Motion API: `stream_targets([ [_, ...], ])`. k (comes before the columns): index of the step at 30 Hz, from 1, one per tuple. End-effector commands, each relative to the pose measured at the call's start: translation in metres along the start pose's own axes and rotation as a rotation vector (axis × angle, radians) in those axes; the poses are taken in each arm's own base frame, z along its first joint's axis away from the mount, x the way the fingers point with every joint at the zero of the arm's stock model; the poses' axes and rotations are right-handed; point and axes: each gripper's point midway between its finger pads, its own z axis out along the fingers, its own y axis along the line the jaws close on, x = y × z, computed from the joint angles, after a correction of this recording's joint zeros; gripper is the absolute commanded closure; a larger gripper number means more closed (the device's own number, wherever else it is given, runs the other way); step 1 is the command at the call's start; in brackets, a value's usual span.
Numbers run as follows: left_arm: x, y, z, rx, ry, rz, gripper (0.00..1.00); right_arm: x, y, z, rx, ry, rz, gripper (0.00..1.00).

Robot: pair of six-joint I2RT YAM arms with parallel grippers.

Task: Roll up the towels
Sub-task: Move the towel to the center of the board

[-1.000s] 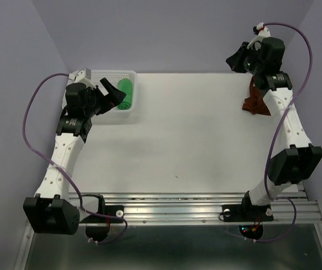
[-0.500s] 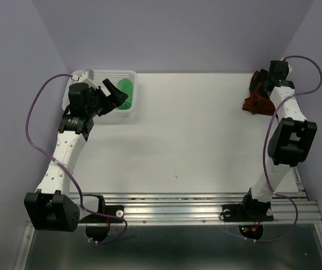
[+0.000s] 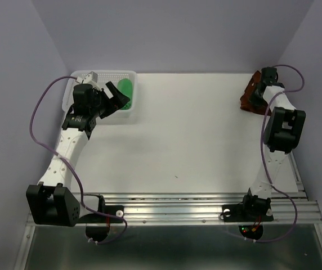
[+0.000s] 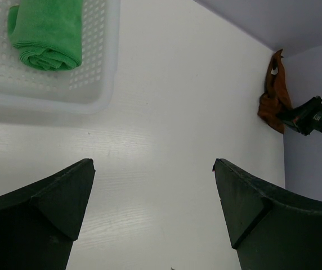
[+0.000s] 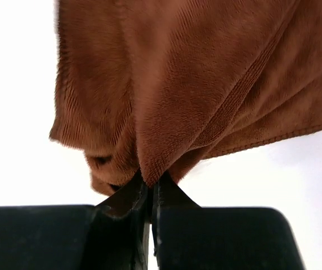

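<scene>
Dropping from its raised pose, the right arm (image 3: 282, 126) is reaching into the far right corner of the white table (image 3: 195, 135). Ahead-left of the left gripper (image 4: 152, 163), its fingers spread wide, the white perforated basket (image 4: 102, 95) is holding the rolled green towel (image 4: 47, 34). Only the right wrist view is showing the right gripper (image 5: 150, 183) pinching a fold of the rust towel (image 5: 195, 84).

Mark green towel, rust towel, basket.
green towel (image 4: 45, 34), left wrist view, middle of the roll.
rust towel (image 5: 195, 84), right wrist view, middle of the cloth face.
basket (image 4: 111, 56), left wrist view, perforated side wall.
</scene>
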Motion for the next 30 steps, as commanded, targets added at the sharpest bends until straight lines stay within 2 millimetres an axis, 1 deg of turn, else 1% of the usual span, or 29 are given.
stream_targets([
  [1, 0.002, -0.010, -0.015, 0.044, -0.024, 0.027, 0.01, -0.066, 0.075, -0.102, -0.247, -0.232, -0.137, 0.99],
  [2, 0.005, -0.011, -0.019, 0.051, -0.022, 0.030, 0.01, -0.069, 0.091, -0.138, -0.310, -0.265, -0.202, 0.99],
  [3, 0.008, -0.011, -0.020, 0.057, -0.017, 0.032, 0.01, -0.067, 0.108, -0.160, -0.363, -0.282, -0.242, 0.99],
  [4, 0.010, -0.014, -0.023, 0.072, -0.012, 0.032, 0.01, -0.056, 0.140, -0.186, -0.443, -0.293, -0.308, 0.99],
  [5, 0.013, -0.016, -0.027, 0.089, -0.011, 0.037, 0.01, -0.053, 0.159, -0.228, -0.549, -0.331, -0.368, 0.99],
  [6, 0.014, -0.017, -0.030, 0.095, -0.012, 0.038, 0.01, -0.046, 0.173, -0.250, -0.616, -0.347, -0.398, 0.99],
  [7, 0.013, -0.020, -0.036, 0.109, -0.021, 0.044, 0.01, -0.032, 0.196, -0.279, -0.742, -0.347, -0.444, 0.99],
  [8, 0.015, -0.021, -0.038, 0.115, -0.021, 0.046, 0.01, -0.030, 0.199, -0.299, -0.802, -0.361, -0.452, 0.98],
  [9, 0.014, -0.022, -0.040, 0.118, -0.026, 0.048, 0.01, -0.032, 0.201, -0.329, -0.872, -0.400, -0.457, 0.97],
  [10, 0.014, -0.025, -0.045, 0.129, -0.030, 0.050, 0.01, -0.019, 0.205, -0.341, -0.951, -0.379, -0.476, 0.95],
  [11, 0.015, -0.026, -0.047, 0.133, -0.029, 0.052, 0.01, -0.018, 0.200, -0.359, -0.974, -0.407, -0.487, 0.90],
  [12, 0.015, -0.027, -0.048, 0.137, -0.028, 0.053, 0.01, -0.015, 0.196, -0.360, -0.965, -0.409, -0.477, 0.88],
  [13, 0.015, -0.027, -0.049, 0.139, -0.028, 0.054, 0.01, -0.009, 0.187, -0.342, -0.894, -0.381, -0.441, 0.87],
  [14, 0.017, -0.028, -0.050, 0.143, -0.024, 0.054, 0.01, -0.005, 0.180, -0.334, -0.851, -0.373, -0.428, 0.87],
  [15, 0.018, -0.027, -0.050, 0.141, -0.018, 0.054, 0.01, -0.002, 0.169, -0.330, -0.799, -0.377, -0.404, 0.84],
  [16, 0.020, -0.026, -0.050, 0.137, -0.013, 0.053, 0.01, 0.003, 0.160, -0.319, -0.747, -0.361, -0.380, 0.82],
  [17, 0.024, -0.023, -0.048, 0.125, 0.001, 0.048, 0.01, 0.021, 0.142, -0.288, -0.635, -0.304, -0.339, 0.77],
  [18, 0.026, -0.021, -0.048, 0.121, 0.007, 0.046, 0.01, 0.030, 0.132, -0.276, -0.579, -0.282, -0.314, 0.56],
  [19, 0.029, -0.018, -0.047, 0.114, 0.015, 0.041, 0.01, 0.036, 0.115, -0.267, -0.517, -0.268, -0.278, 0.33],
  [20, 0.031, -0.016, -0.046, 0.110, 0.021, 0.037, 0.01, 0.044, 0.099, -0.253, -0.429, -0.253, -0.244, 0.08],
  [21, 0.039, -0.010, -0.044, 0.098, 0.039, 0.027, 0.01, 0.066, 0.077, -0.229, -0.339, -0.194, -0.224, 0.00],
  [22, 0.042, -0.008, -0.042, 0.093, 0.049, 0.020, 0.01, 0.075, 0.065, -0.222, -0.286, -0.177, -0.208, 0.00],
  [23, 0.047, -0.005, -0.040, 0.087, 0.062, 0.013, 0.01, 0.079, 0.055, -0.219, -0.239, -0.174, -0.205, 0.00],
  [24, 0.055, -0.003, -0.038, 0.084, 0.081, 0.015, 0.01, 0.094, 0.046, -0.212, -0.208, -0.134, -0.215, 0.00],
  [27, 0.069, 0.001, -0.029, 0.063, 0.120, 0.009, 0.01, 0.105, 0.035, -0.217, -0.183, -0.108, -0.215, 0.00],
  [28, 0.079, -0.002, -0.024, 0.065, 0.151, 0.015, 0.01, 0.105, 0.035, -0.220, -0.188, -0.113, -0.214, 0.00],
  [30, 0.087, -0.004, -0.018, 0.058, 0.164, 0.022, 0.01, 0.107, 0.036, -0.228, -0.222, -0.129, -0.212, 0.00],
])
